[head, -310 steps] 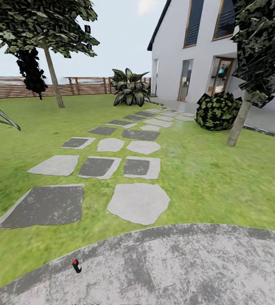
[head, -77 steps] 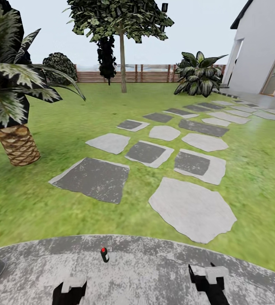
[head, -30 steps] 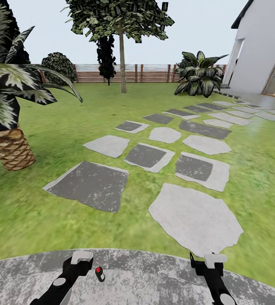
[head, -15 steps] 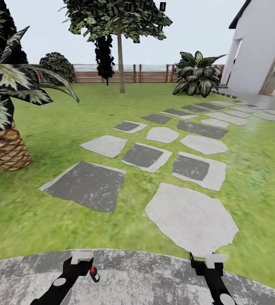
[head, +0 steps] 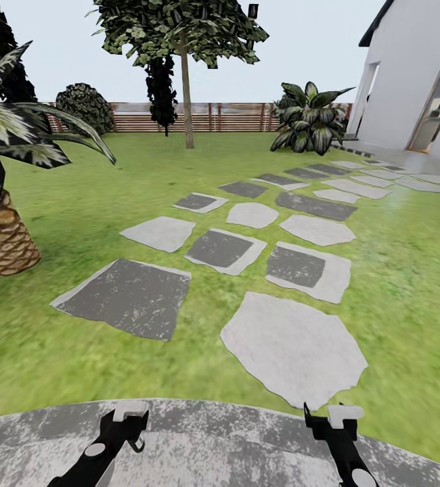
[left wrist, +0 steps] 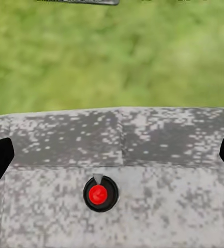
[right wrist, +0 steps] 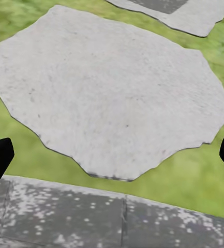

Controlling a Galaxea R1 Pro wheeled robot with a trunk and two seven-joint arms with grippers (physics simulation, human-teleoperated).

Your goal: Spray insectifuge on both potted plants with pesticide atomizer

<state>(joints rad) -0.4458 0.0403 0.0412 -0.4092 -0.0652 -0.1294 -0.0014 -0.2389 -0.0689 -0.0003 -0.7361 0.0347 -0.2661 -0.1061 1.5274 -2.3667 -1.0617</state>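
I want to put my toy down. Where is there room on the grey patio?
Bare patio lies between the left gripper and right gripper. It is tighter by the left gripper, where the pesticide atomizer stands between its open fingers.

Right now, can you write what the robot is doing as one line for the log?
phase: reaching for bottle | left gripper: open, above pesticide atomizer | atomizer: upright on patio | right gripper: open, empty

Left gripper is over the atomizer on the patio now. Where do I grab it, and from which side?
Grip the pesticide atomizer around its dark body just below the red cap, coming straight down from above. It stands upright on the patio, cap facing the left gripper, whose open fingers sit wide on either side of it.
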